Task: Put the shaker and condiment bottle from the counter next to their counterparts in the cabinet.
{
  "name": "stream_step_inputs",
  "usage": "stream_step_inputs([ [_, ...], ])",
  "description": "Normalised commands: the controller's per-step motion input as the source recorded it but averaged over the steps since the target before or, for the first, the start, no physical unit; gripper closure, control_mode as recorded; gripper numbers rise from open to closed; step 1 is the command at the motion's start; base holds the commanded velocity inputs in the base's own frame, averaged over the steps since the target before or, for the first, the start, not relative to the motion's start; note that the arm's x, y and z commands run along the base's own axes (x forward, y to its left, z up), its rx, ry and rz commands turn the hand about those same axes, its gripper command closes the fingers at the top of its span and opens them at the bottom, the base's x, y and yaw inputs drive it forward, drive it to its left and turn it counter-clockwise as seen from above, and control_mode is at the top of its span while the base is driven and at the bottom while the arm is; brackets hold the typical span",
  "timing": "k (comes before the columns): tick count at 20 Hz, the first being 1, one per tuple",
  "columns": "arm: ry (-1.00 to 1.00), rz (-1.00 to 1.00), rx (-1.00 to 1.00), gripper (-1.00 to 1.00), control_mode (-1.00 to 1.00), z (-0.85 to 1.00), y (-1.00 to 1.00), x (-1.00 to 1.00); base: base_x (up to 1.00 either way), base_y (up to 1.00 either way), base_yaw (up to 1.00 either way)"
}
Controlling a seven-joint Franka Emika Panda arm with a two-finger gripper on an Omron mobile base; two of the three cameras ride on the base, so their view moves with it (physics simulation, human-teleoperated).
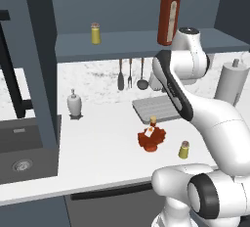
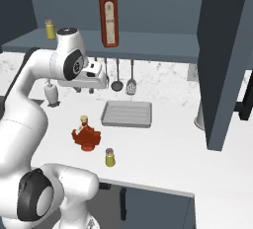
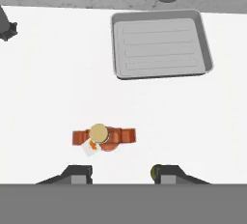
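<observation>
The short red condiment bottle (image 1: 152,137) (image 2: 86,135) stands on the white counter, its tan cap facing up in the hand view (image 3: 99,133). The small yellow shaker (image 1: 184,149) (image 2: 109,157) stands just right of it, nearer the front edge. My gripper (image 2: 84,91) (image 3: 123,174) hangs open and empty well above the counter, a little behind the bottle. On the cabinet shelf (image 1: 136,42) (image 2: 148,43) stand the tall smooth red bottle (image 1: 169,15) (image 2: 108,16) and the second yellow shaker (image 1: 95,34) (image 2: 50,29), far apart.
A grey ridged tray (image 1: 154,108) (image 2: 127,113) (image 3: 161,44) lies behind the bottle. A white pump dispenser (image 1: 73,103) (image 2: 51,94) stands at the left. Utensils (image 1: 130,74) (image 2: 117,75) hang under the shelf. The sink (image 1: 22,157) is far left; a dark cabinet panel (image 2: 225,50) rises at the right.
</observation>
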Motion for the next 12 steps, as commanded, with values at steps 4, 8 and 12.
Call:
stream_step_inputs([
  [4, 0.0, 0.0, 0.0, -1.0, -1.0, 0.0, -0.01, 0.0, 0.0, 0.0, 0.0],
  [8, 0.0, 0.02, -0.01, -1.0, -1.0, -0.02, 0.0, 0.0, 0.0, 0.0, 0.0],
  [12, 0.0, 0.0, -0.03, -1.0, -1.0, -0.06, 0.0, 0.0, 0.0, 0.0, 0.0],
])
